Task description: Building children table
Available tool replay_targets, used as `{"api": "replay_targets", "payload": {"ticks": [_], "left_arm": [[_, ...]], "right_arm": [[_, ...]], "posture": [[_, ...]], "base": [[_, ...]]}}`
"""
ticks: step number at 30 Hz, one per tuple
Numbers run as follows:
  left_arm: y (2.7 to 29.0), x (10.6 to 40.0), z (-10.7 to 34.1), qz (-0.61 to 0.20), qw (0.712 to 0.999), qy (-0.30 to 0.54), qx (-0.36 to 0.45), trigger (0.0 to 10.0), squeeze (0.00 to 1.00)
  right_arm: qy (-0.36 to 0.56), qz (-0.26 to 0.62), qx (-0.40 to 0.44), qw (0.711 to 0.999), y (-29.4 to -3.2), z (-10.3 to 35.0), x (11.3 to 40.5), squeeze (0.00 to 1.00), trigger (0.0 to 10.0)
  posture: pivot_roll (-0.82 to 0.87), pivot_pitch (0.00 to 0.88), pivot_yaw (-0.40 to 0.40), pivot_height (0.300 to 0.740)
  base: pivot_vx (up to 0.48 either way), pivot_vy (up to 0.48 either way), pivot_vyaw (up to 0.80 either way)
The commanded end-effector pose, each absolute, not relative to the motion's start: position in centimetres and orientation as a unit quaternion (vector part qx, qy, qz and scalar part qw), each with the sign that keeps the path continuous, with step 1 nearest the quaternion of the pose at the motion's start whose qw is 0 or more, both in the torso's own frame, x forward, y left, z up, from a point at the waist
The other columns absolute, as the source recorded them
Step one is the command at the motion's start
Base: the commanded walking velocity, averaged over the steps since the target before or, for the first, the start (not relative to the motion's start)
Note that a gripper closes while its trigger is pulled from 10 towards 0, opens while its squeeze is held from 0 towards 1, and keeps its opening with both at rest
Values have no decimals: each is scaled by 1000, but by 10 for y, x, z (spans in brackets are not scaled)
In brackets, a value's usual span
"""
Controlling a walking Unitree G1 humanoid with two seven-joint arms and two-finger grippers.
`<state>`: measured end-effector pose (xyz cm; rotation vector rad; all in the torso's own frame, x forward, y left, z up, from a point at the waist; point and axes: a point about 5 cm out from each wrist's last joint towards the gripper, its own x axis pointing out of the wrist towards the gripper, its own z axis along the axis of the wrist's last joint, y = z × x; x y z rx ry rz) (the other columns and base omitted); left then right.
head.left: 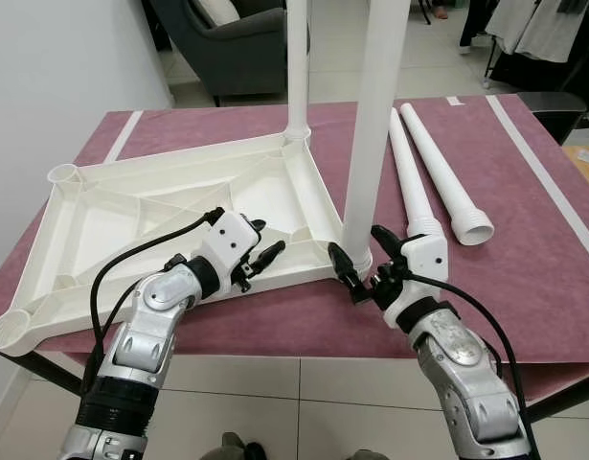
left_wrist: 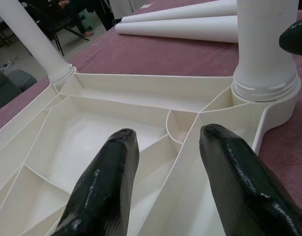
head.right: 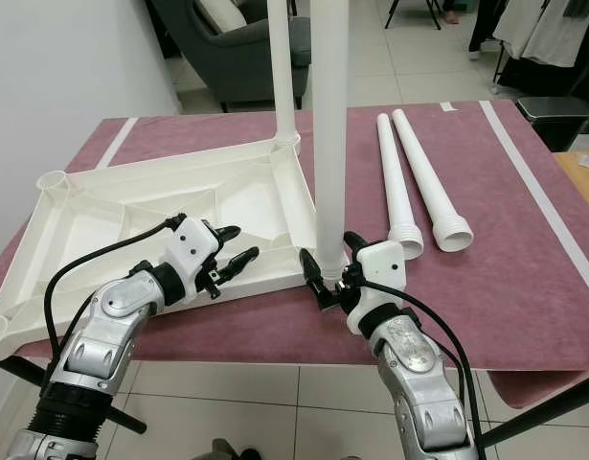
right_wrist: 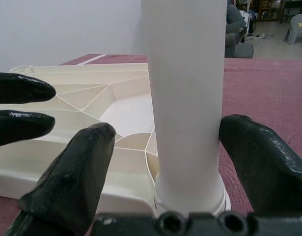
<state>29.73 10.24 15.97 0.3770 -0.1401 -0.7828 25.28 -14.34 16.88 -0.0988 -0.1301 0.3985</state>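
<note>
Straddling leg, fingers seemingly apart

Home living room: dark grey armchair on pale tiled floor, beyond the left gripper; maroon-covered table.

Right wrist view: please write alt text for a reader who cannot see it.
The right claw straddles an upright white leg seated in a corner socket of the upturned tabletop. The left claw's fingertips reach in beside it, above the tabletop.

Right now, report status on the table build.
Right gripper straddles the near leg, fingers open. Left gripper open over the tabletop. Two legs lie loose.
</note>
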Motion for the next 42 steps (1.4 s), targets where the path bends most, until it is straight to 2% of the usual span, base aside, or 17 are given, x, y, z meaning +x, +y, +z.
{"api": "replay_targets", "payload": {"ticks": [1,6,8,12,17,21,25,28,31,33,36,37,38,40,42], "left_arm": [[108,302,161,-323,926,-77,181,10000,0],[105,301,161,-338,919,-78,188,10000,0],[101,294,153,-389,900,-49,192,10000,0],[100,291,150,-410,891,-38,193,10000,0],[98,299,149,-423,881,-30,208,10000,0],[97,305,154,-431,875,-31,219,10000,0],[101,295,153,-468,859,-9,210,10000,0],[102,293,153,-472,857,-7,209,10000,0],[124,260,145,-538,821,42,186,10000,0],[126,256,144,-546,816,47,184,10000,0],[133,253,139,-541,817,65,189,10000,0],[148,251,135,-518,825,88,210,10000,0],[148,251,135,-518,825,88,210,10000,0],[185,247,138,-465,839,119,257,10000,0],[190,246,142,-458,841,119,261,10000,0]], "right_arm": [[-64,212,-44,974,-139,168,253,0,10000],[-62,212,-44,974,-142,170,262,0,10000],[-62,226,-53,971,-147,173,272,0,10000],[-64,237,-54,968,-147,175,276,0,10000],[-63,256,-59,963,-142,177,285,0,10000],[-48,283,-64,956,-136,170,286,0,10000],[-35,314,-76,946,-133,165,280,0,10000],[-35,317,-77,945,-133,165,280,0,10000],[-31,322,-77,943,-137,165,276,0,10000],[-31,323,-77,943,-138,165,275,0,10000],[-31,318,-80,944,-139,164,277,0,10000],[-30,311,-83,946,-139,164,280,0,10000],[-30,311,-83,946,-139,164,280,0,10000],[-25,298,-90,950,-142,162,284,0,10000],[-24,296,-92,951,-142,161,284,0,10000]], "posture": [[-134,33,147,740],[-124,32,138,740],[-119,33,134,740],[-116,34,134,740],[-113,34,130,740],[-115,34,134,740],[-119,36,136,740],[-119,36,136,740],[-113,43,137,740],[-113,43,137,740],[-113,43,137,740],[-84,59,142,740],[-84,59,142,740],[-68,65,139,740],[-68,65,139,740]], "base": [[0,0,0],[0,0,0],[0,0,0],[0,0,0],[0,0,0],[0,0,0],[0,0,0],[0,0,0],[0,0,0],[0,0,0],[0,0,0],[0,0,0],[0,0,0],[0,0,0],[0,0,0]]}}
